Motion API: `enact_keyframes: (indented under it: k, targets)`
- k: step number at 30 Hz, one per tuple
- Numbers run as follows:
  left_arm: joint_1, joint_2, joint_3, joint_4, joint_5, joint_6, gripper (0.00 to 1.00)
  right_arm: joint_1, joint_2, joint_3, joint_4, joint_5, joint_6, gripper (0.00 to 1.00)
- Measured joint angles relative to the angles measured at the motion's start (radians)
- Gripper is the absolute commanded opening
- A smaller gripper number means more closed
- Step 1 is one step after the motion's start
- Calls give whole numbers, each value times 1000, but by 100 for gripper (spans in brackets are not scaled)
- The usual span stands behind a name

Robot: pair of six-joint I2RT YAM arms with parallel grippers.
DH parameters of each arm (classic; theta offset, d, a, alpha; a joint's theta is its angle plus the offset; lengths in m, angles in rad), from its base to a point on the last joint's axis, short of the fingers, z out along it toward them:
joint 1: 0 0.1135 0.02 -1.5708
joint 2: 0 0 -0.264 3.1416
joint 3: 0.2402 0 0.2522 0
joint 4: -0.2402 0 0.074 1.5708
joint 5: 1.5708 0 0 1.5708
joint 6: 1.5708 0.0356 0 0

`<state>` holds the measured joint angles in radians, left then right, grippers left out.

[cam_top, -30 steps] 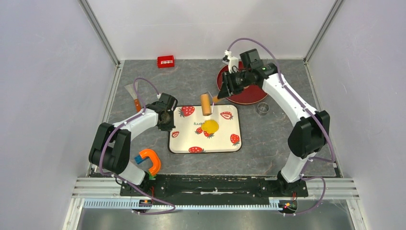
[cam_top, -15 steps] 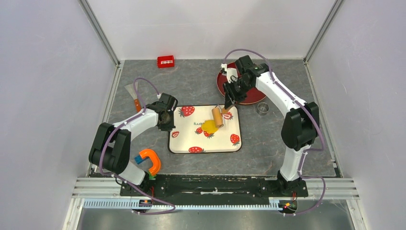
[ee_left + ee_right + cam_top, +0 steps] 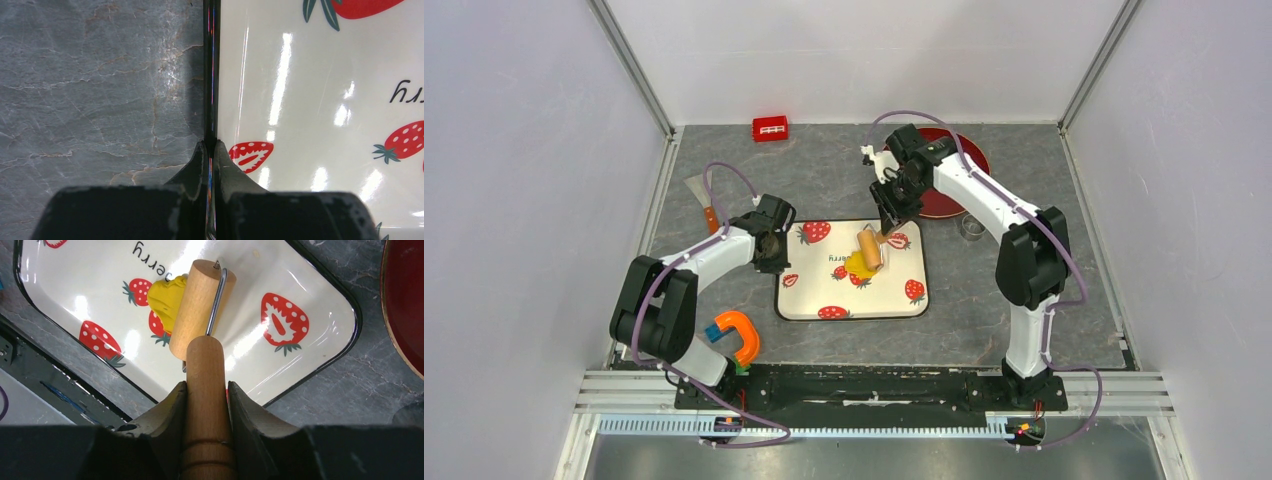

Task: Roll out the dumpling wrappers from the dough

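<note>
Grey marbled tabletop (image 3: pixel 994 300) carries a cream tray (image 3: pixel 886 292) w/ strawberry prints, approx. centre. A red plate (image 3: pixel 972 155) sits just beyond the tray's far-right corner, partly under the R arm. L end effector (image 3: pixel 210 152): fingers pinched together on the tray's black left rim. R end effector (image 3: pixel 206 390): clamped on the handle of the wooden roller (image 3: pixel 199 307), barrel lying on the tray. Yellow dough (image 3: pixel 166 297) lies mid-tray, touching the barrel, part hidden beneath it.
</note>
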<state>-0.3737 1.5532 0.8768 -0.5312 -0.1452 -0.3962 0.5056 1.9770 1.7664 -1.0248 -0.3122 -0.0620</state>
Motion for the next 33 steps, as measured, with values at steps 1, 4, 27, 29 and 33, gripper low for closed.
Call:
enact_keyframes:
  k: [1, 4, 27, 29, 33]
  targets:
    - [0, 2, 1, -1, 0, 0, 2, 3, -3, -6, 1, 5, 2, 0]
    - [0, 9, 10, -10, -1, 0, 2, 8, -21, -33, 6, 27, 10, 0]
    - [-11, 15, 20, -24, -28, -5, 2, -18, -117, -236, 146, 84, 106, 0]
    - [-11, 15, 20, -24, -31, -6, 2, -33, -127, -258, 163, 69, 118, 0]
    - [-11, 15, 20, -25, -36, -6, 2, -47, -132, -277, 177, 57, 130, 0]
